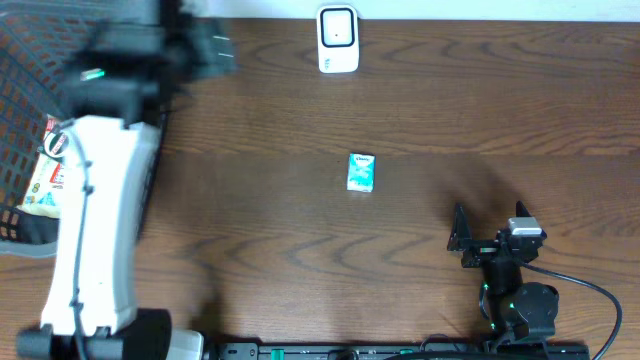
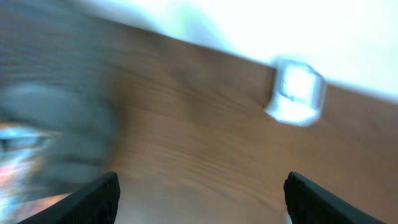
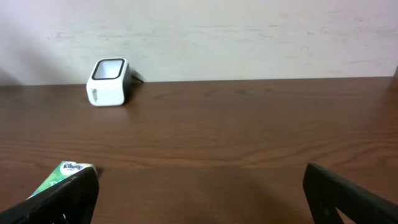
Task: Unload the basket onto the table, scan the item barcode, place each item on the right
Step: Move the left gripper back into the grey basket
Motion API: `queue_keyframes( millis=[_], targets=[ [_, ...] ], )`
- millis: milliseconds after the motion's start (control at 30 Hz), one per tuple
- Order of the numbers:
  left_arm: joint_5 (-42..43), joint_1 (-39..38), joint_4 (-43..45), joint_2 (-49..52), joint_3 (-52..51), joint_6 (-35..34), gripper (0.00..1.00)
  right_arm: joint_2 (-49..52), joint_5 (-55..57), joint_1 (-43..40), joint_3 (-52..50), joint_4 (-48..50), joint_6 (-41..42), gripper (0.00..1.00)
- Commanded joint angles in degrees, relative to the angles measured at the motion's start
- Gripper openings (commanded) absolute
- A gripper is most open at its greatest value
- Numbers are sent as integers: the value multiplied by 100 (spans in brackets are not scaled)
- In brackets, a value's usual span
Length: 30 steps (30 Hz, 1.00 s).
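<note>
The packet (image 1: pixel 361 172) lies flat near the middle of the table (image 1: pixel 450 120), and no gripper touches it. The right gripper (image 1: pixel 461 238) hangs low at the near edge with its jaws wide apart and nothing between them. The left gripper (image 2: pixel 199 199) also has its fingers (image 2: pixel 99 199) spread and holds nothing; its wrist view is much blurred. The left arm reaches to the far left corner, beside a dark mesh basket (image 1: pixel 20 100) with some packages inside. The table is dark brown wood with visible grain, and a pale plain wall (image 3: pixel 249 37) stands behind it. The white scanner (image 1: pixel 337 38) sits at the far edge, by the wall. The packet is ahead of the right gripper and to its left, apart from it, between it and the scanner, and far from the left gripper.
</note>
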Motion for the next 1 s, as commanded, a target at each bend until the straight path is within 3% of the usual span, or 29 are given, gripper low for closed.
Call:
queue_keyframes(
  millis=[0,100,233,367,767,967],
  targets=[
    [-632,909,-225,-151,55,7,83,-31,9,-20,-9,-22,-68,99],
    [-649,1733,-616,-120,26,-153,83,-31,9,-20,-9,-22,-66,99],
    [-647,2708,-1095,20,-240,-1510,83,-31,9,-20,-9,-22,-68,99],
    [-625,3244,-1355,221,-531,-2081,83,-31,9,-20,-9,-22,-68,99],
    [-411,3392,-1471,761,-1239,-2094,83,-31,9,-20,-9,-22,-66,99],
    [-540,3414,-1427,1097,-1775,-2822,84,-31,9,-20,-9,-22,-66,99]
  ],
)
